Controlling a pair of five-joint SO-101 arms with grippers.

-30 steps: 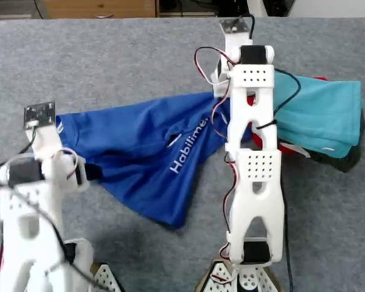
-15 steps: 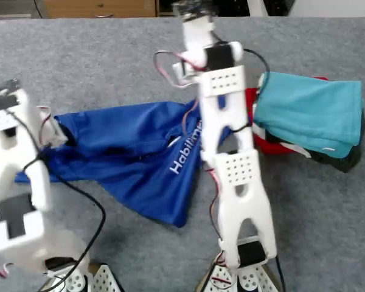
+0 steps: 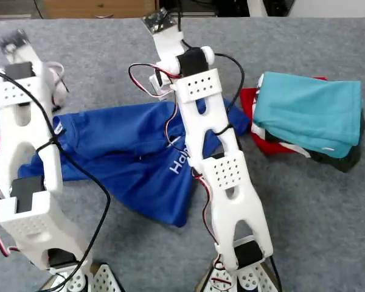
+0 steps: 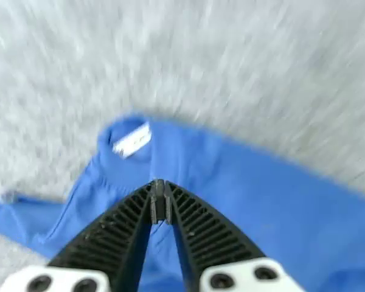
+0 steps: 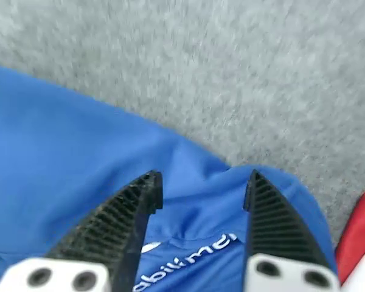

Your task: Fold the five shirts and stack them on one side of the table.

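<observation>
My left tool [image 4: 158,204] is closed, jaws pressed together with nothing between them. It hangs above the blue shirt [image 3: 121,152], near its collar label [image 4: 131,139]. My right tool [image 5: 201,185] is open, jaws spread wide, above the same shirt's edge by the white print [image 5: 182,258].

The blue shirt lies unfolded and rumpled mid-surface [image 3: 97,55], spreading toward 9 o'clock. My right arm [image 3: 210,121] crosses its 3 o'clock side and hides part of the print. My left arm [image 3: 24,134] covers its 9 o'clock end.

At 3 o'clock sits the stack, just beside the blue shirt. A teal shirt [image 3: 310,112] is on top, a red shirt [image 3: 249,100] pokes out beneath it toward 9 o'clock, and a dark shirt [image 3: 345,161] shows at the stack's 4 o'clock corner.
</observation>
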